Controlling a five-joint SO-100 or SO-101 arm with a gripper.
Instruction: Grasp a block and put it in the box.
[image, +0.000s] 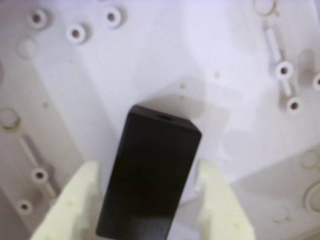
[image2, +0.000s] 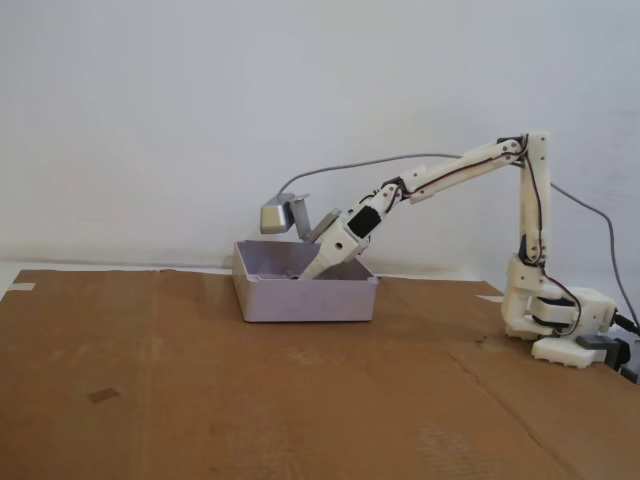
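Black block (image: 150, 175) between pale gripper (image: 150, 210) fingers, pinched or nearly so, grip uncertain, over white box floor (image: 150, 60). Side on: arm (image2: 450, 175) reaching down into box (image2: 305, 300) on cardboard (image2: 250, 400).

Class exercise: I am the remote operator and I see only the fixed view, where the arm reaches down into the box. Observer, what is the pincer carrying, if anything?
Observer: In the wrist view a black rectangular block sits between the two pale fingers of the pincer.
Operator: Is it over the box floor or the cardboard?
Observer: Over the box floor: behind the block the wrist view shows white moulded plastic with round screw posts.
Operator: Has the block been let go?
Observer: The fingers flank both sides of the block; I cannot tell whether they grip it.
Operator: Anything else inside?
Observer: No other loose item shows in the wrist view.
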